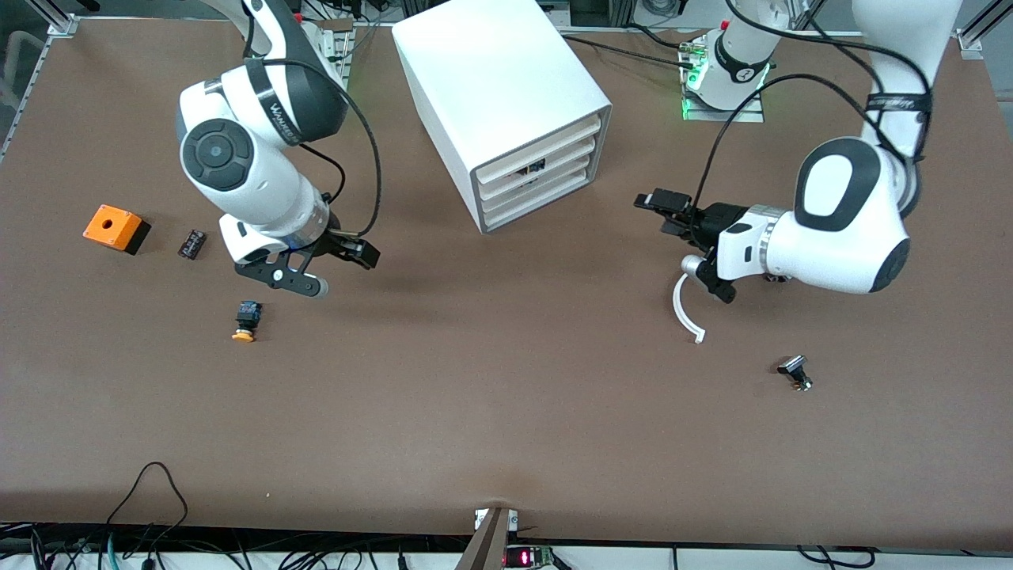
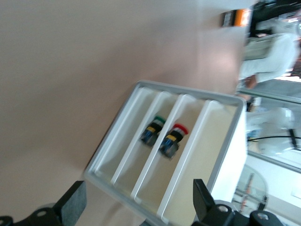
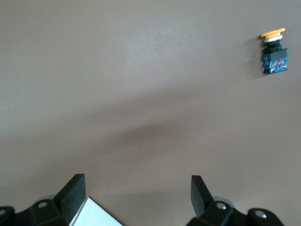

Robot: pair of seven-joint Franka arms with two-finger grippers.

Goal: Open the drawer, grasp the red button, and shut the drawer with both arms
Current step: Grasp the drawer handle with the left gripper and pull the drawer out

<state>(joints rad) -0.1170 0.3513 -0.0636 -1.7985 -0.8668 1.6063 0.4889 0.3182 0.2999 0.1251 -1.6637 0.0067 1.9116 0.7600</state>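
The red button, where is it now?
In the left wrist view, the red button lies inside the cabinet, in a drawer, beside a green-capped button.

A brown table (image 1: 506,412) carries a white cabinet (image 1: 495,95), an orange box (image 1: 115,228), an orange-capped button (image 1: 246,321) and two small dark parts (image 1: 192,243).

Brown matte tabletop (image 1: 506,412), evenly lit; black cables (image 1: 150,507) along front edge; aluminium frame (image 1: 59,20) at corner.
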